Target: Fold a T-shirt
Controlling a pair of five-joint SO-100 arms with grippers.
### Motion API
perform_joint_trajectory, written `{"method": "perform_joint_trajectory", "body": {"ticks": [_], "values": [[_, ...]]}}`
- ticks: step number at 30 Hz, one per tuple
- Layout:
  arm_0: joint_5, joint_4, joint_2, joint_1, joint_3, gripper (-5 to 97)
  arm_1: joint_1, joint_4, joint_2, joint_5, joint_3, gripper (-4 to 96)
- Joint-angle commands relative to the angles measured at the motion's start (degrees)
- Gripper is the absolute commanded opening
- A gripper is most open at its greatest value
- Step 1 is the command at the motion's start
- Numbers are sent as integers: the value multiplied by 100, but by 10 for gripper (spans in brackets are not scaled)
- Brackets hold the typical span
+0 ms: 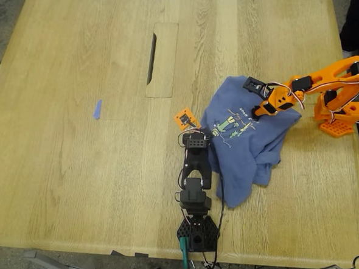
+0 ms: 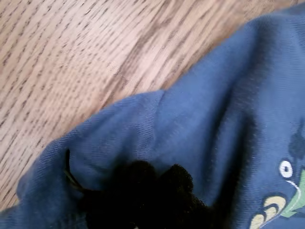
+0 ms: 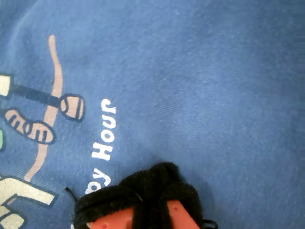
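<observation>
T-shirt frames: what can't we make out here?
- T-shirt: crumpled, so sleeves and hem hide under its own folds in the exterior view.
- First tool: a dark blur on cloth in its wrist view; open or shut unclear.
- Second tool: cut off by the frame edge.
- Lettering: its start is covered by the second tool's padding.

- Looks like a lab or office workspace.
- Large wooden table (image 1: 76,147) with a cable slot (image 1: 161,59) cut in its top.
- Two small arms fixed to the table's edges, wires loose.
- Tape strip (image 1: 97,109) stuck on the wood; grey floor beyond.
</observation>
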Motion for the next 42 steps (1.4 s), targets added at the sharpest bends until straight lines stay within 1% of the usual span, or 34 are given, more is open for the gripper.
{"method": "perform_joint_trajectory", "body": {"ticks": [1, 4, 8, 12, 18, 23, 26, 29, 33, 38, 42], "values": [[79, -114, 246, -185, 193, 20, 246, -70, 308, 9, 396, -1], [149, -114, 527, -422, 536, 22, 536, 105, 853, -18, 844, -1], [290, -114, 861, -817, 870, 26, 976, 747, 1819, -79, 1336, -1], [352, -123, 1002, -1195, 967, 42, 1380, 1670, 3023, -132, 1749, -1], [387, -167, 1020, -1652, 756, 45, 1644, 3155, 4834, -141, 2197, -1], [475, -352, 923, -1942, 448, 46, 2039, 4553, 6231, -193, 2268, -1], [527, -492, 782, -2030, 316, 46, 2171, 5115, 6812, -237, 2250, -1], [501, -571, 668, -2048, 141, 62, 2355, 5133, 6812, -255, 2092, -1], [413, -457, 712, -2180, -62, 70, 3129, 4649, 6495, -325, 1828, -1], [422, -439, 1116, -2733, -88, 70, 4588, 3841, 6108, -563, 1521, -1], [466, -431, 1652, -3445, 18, 67, 6231, 3313, 6267, -835, 1600, -1]]}}
